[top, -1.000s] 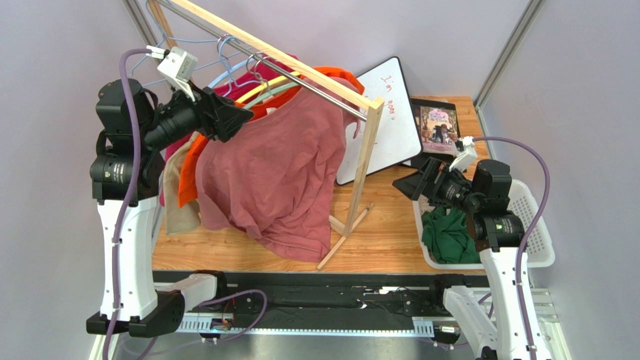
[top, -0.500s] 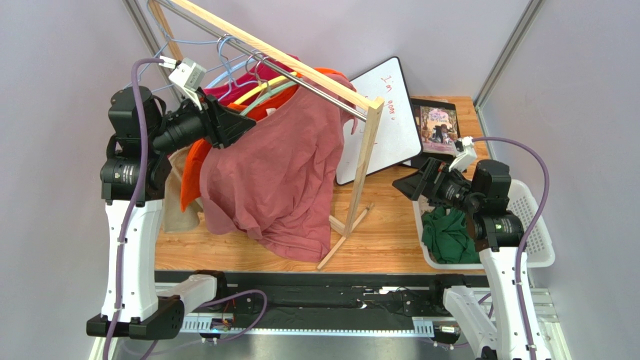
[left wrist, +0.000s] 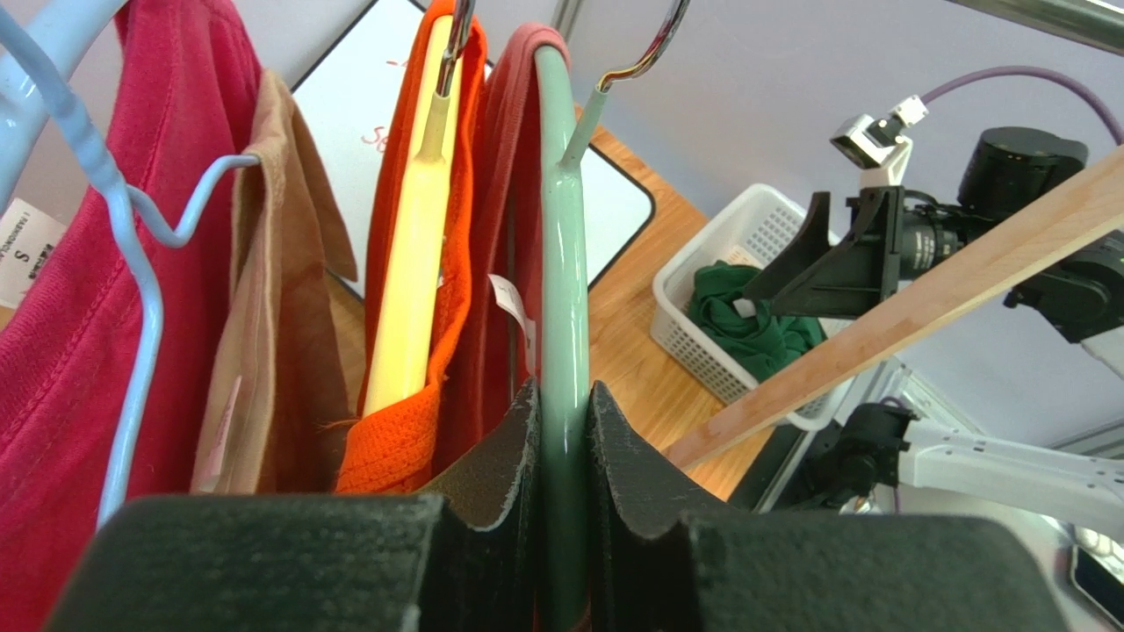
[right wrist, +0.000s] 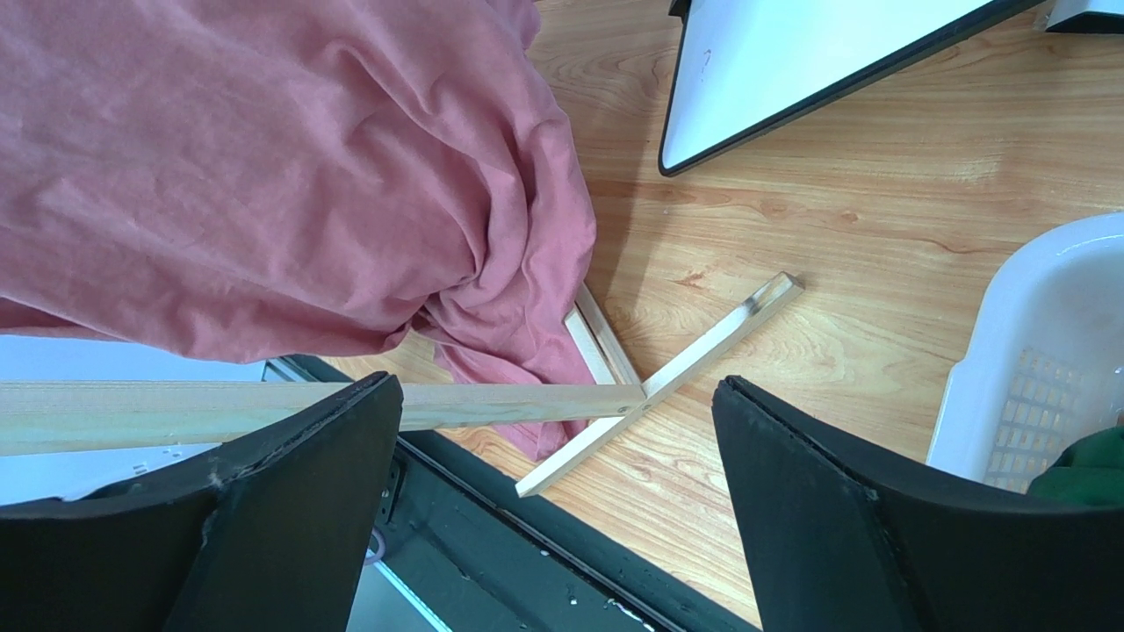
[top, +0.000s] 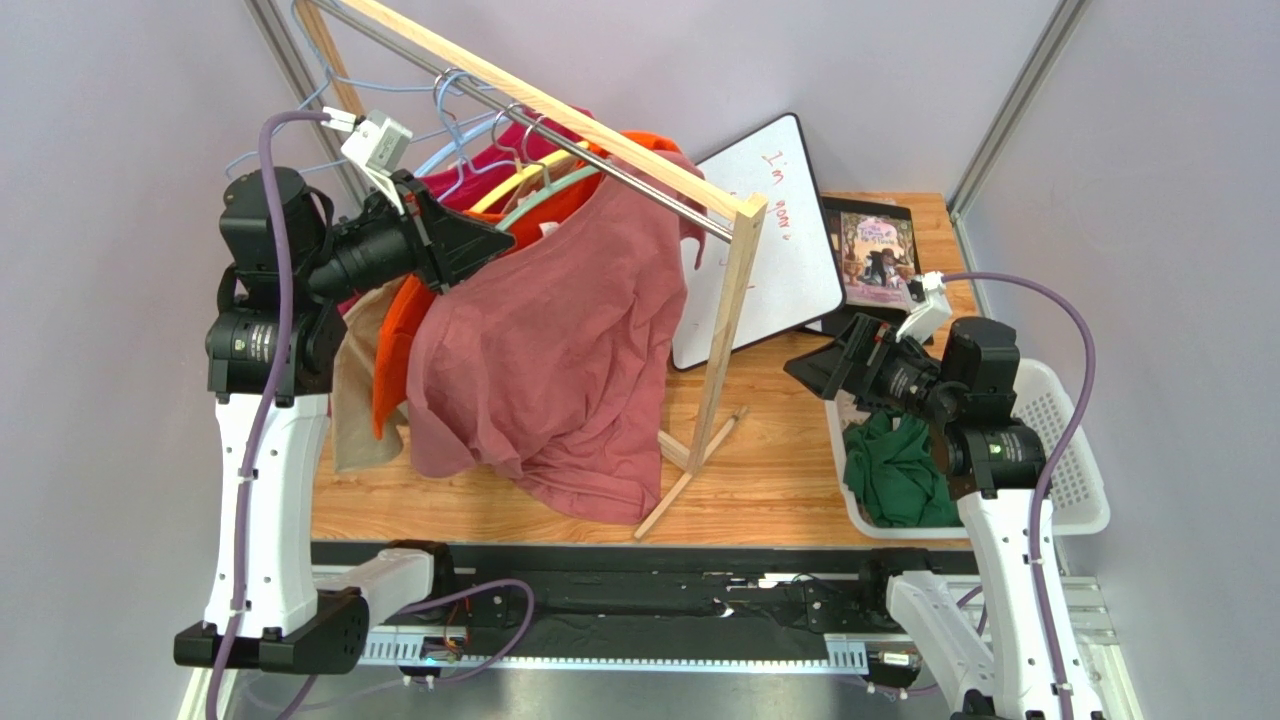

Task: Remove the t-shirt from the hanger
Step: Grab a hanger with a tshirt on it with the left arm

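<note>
**T-shirt on the rack, left gripper pinching its hanger**

T-shirt (top: 556, 360), dusty pink, hangs from a green hanger (left wrist: 563, 263) on the metal rail (top: 571, 113) of a clothes rack; its hem droops close to the near edge of the table (top: 751, 495); the left wall stands close beside the rack; bare wood shows between the rack's post (top: 732, 300) and a white basket (top: 1074, 450) on the right. An orange garment (top: 398, 345) on a yellow hanger (left wrist: 409, 263), a tan garment (left wrist: 277, 329) and a crimson one (left wrist: 53, 329) crowd in on the left; a whiteboard (top: 781, 225) leans behind the post; green cloth (top: 894, 473) lies in the basket. The left gripper (top: 489, 237) is at the shirt's shoulder, its pads pressed on both sides of the green hanger; the right gripper (right wrist: 552, 395) is spread wide, well apart from the shirt, above the basket's corner.
</note>
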Controlling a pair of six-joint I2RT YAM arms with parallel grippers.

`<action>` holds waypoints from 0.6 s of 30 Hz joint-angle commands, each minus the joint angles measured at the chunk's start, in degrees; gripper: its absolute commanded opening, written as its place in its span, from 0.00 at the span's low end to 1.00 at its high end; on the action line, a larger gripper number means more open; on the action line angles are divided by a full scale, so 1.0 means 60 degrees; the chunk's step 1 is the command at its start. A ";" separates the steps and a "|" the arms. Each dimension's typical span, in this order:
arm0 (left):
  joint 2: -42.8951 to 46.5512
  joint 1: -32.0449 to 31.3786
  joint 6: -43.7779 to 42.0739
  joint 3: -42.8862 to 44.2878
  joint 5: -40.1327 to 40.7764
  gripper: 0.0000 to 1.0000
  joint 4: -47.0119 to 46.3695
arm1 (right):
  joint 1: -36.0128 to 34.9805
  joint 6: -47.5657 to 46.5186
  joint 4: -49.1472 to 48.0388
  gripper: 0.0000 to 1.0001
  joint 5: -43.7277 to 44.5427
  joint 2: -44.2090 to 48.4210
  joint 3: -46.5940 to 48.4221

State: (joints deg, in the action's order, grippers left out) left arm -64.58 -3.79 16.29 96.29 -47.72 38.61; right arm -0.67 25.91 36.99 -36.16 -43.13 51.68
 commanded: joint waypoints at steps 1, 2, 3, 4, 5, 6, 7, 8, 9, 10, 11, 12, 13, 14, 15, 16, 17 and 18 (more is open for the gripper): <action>0.0303 -0.0042 0.0593 0.0051 -0.0439 0.00 -0.1160 | 0.0023 0.0047 -0.0365 0.95 -0.0125 0.0085 0.0088; 0.0333 -0.0042 0.0696 0.0007 -0.0454 0.00 -0.1379 | 0.0023 0.0047 -0.0365 0.95 -0.0111 0.0099 0.0088; 0.0391 -0.0042 0.0813 -0.0037 -0.0425 0.00 -0.1526 | 0.0023 0.0047 -0.0365 0.95 -0.0111 0.0099 0.0088; 0.0479 -0.0042 0.1134 -0.0212 -0.0410 0.00 -0.1702 | 0.0023 0.0047 -0.0365 0.95 -0.0111 0.0114 0.0088; 0.0538 -0.0027 0.1325 -0.0344 -0.0323 0.00 -0.2124 | 0.0023 0.0032 -0.0365 0.95 -0.0111 0.0114 0.0073; 0.0596 -0.0042 0.1530 -0.0490 -0.0308 0.00 -0.2375 | 0.0023 0.0047 -0.0365 0.95 -0.0096 0.0128 0.0073; 0.0698 -0.0042 0.1982 -0.0825 -0.0279 0.00 -0.2653 | 0.0023 0.0047 -0.0350 0.94 -0.0096 0.0129 0.0059; 0.0743 -0.0027 0.2218 -0.0988 -0.0264 0.00 -0.3221 | 0.0023 0.0047 -0.0350 0.95 -0.0096 0.0143 0.0044; 0.0801 -0.0042 0.2453 -0.1178 -0.0264 0.00 -0.3517 | 0.0023 0.0032 -0.0336 0.95 -0.0081 0.0143 0.0044; 0.0874 -0.0042 0.2890 -0.1499 -0.0249 0.00 -0.3767 | 0.0038 0.0018 -0.0335 0.95 -0.0067 0.0158 0.0044; 0.0933 -0.0027 0.3069 -0.1662 -0.0206 0.00 -0.4233 | 0.0023 0.0003 -0.0292 0.95 -0.0052 0.0143 0.0029; 0.0963 -0.0027 0.3259 -0.1823 -0.0176 0.00 -0.4470 | 0.0023 -0.0012 -0.0306 0.95 -0.0038 0.0143 0.0029; 0.1079 -0.0027 0.3580 -0.2158 -0.0132 0.00 -0.4733 | 0.0023 -0.0012 -0.0277 0.95 -0.0023 0.0158 0.0029; 0.1153 -0.0027 0.3714 -0.2350 -0.0045 0.00 -0.5345 | 0.0023 -0.0026 -0.0277 0.95 -0.0023 0.0158 0.0015; 0.1255 -0.0027 0.3889 -0.2570 0.0029 0.00 -0.5699 | 0.0023 -0.0041 -0.0277 0.95 -0.0008 0.0158 0.0014; 0.1459 -0.0027 0.4195 -0.2963 0.0102 0.00 -0.6022 | 0.0038 -0.0027 -0.0291 0.95 -0.0008 0.0158 0.0014; 0.1548 -0.0027 0.4314 -0.3127 0.0248 0.00 -0.6619 | 0.0023 -0.0041 -0.0291 0.95 -0.0008 0.0143 0.0000; 0.1621 -0.0027 0.4432 -0.3274 0.0307 0.00 -0.6901 | 0.0023 -0.0027 -0.0291 0.95 -0.0008 0.0143 0.0014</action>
State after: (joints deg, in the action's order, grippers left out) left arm -58.30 -3.79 35.88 79.37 -47.94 14.22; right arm -0.67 25.89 37.04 -36.10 -43.00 51.68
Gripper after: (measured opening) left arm 0.177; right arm 0.946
